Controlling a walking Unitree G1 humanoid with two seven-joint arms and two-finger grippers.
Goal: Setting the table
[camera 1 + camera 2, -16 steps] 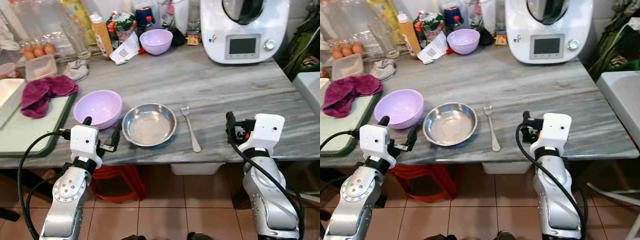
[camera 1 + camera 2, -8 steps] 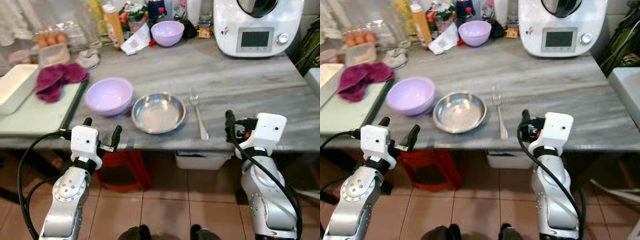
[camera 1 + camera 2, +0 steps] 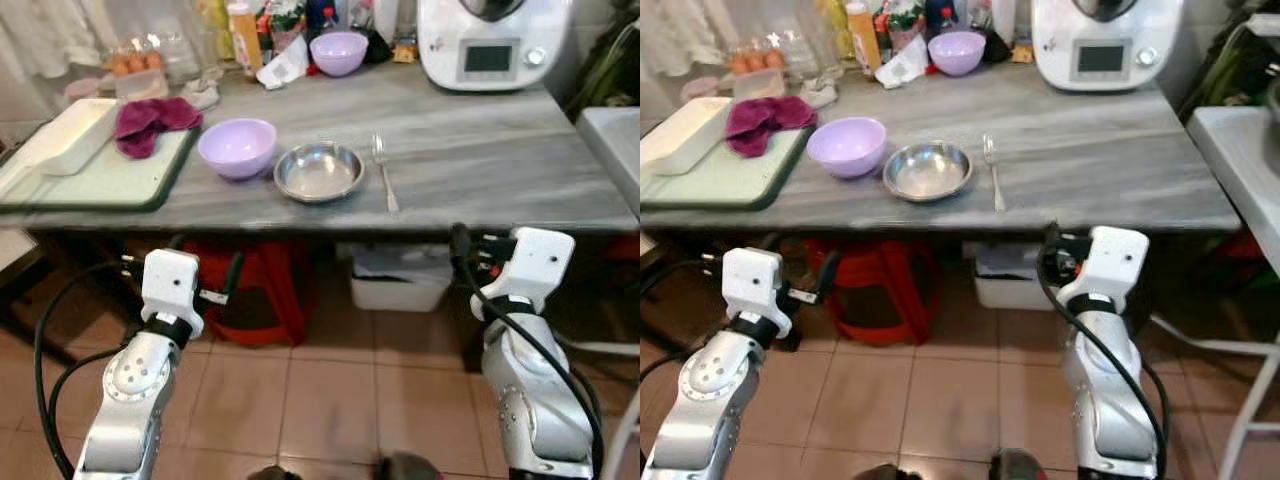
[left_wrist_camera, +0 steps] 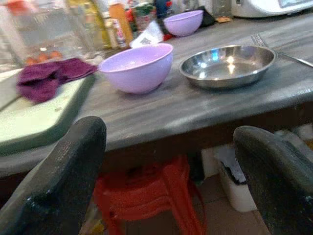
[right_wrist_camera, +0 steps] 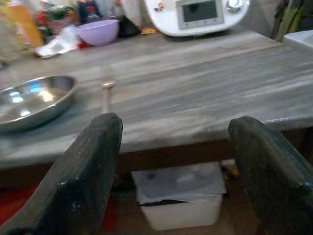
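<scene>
On the grey marble table [image 3: 480, 165] a lilac bowl [image 3: 237, 147], a steel bowl [image 3: 319, 171] and a fork [image 3: 384, 180] lie in a row near the front edge. I stand back from the table. My left gripper [image 3: 207, 260] is open and holds nothing, in front of the table edge and higher than it. The left wrist view looks across the lilac bowl [image 4: 138, 66] and steel bowl [image 4: 227, 64]. My right gripper [image 3: 470, 250] is open too, at the same height, with the fork [image 5: 105, 95] ahead of it on the table.
At the back stand a second lilac bowl [image 3: 338, 52], bottles and a white kitchen machine [image 3: 490, 45]. A green tray [image 3: 100, 182] holds a maroon cloth [image 3: 150, 115] and a white dish [image 3: 65, 140]. Under the table are a red stool [image 3: 262, 295] and a white bin [image 3: 400, 282].
The whole picture has shifted: the camera has backed away from the table, which now looks smaller and farther. Both grippers stay open, now in front of the table edge. Tableware has not moved.
</scene>
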